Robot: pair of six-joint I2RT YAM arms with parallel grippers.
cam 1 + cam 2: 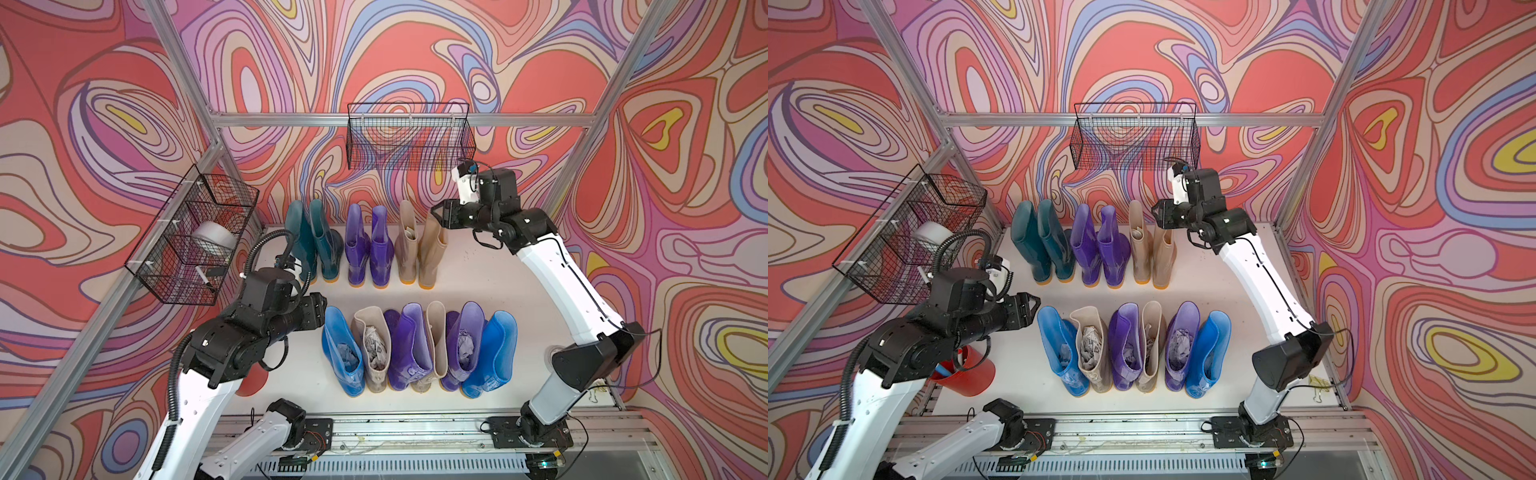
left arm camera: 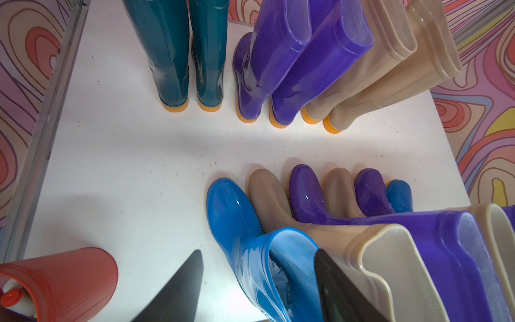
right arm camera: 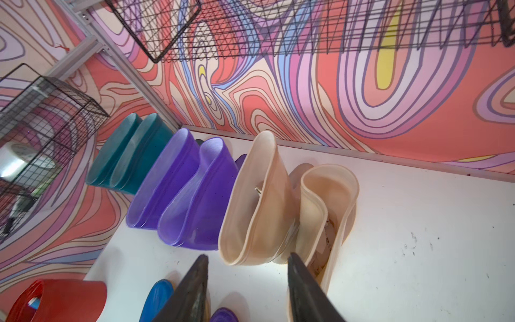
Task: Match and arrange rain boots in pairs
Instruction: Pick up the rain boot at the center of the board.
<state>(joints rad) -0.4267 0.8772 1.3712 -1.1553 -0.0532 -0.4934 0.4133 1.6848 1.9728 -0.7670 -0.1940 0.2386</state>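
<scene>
The rain boots stand in two rows on the white floor (image 1: 498, 282). The back row holds a teal pair (image 1: 316, 241), a purple pair (image 1: 370, 245) and a beige pair (image 1: 419, 249). The front row runs blue (image 1: 343, 353), beige (image 1: 374, 349), purple (image 1: 405, 349), beige (image 1: 434, 340), purple (image 1: 465, 345), blue (image 1: 492, 353), some stuffed with paper. My left gripper (image 1: 318, 309) (image 2: 258, 251) is open beside the left blue boot (image 2: 237, 217), whose collar shows between the fingers. My right gripper (image 1: 434, 214) (image 3: 247, 255) is open, just above the right beige boot (image 3: 328, 195).
A red bucket (image 1: 967, 374) sits under my left arm at the front left. A wire basket (image 1: 195, 232) holding a tape roll hangs on the left frame. Another wire basket (image 1: 409, 137) hangs on the back wall above the back row. A metal rail (image 1: 415, 428) bounds the front.
</scene>
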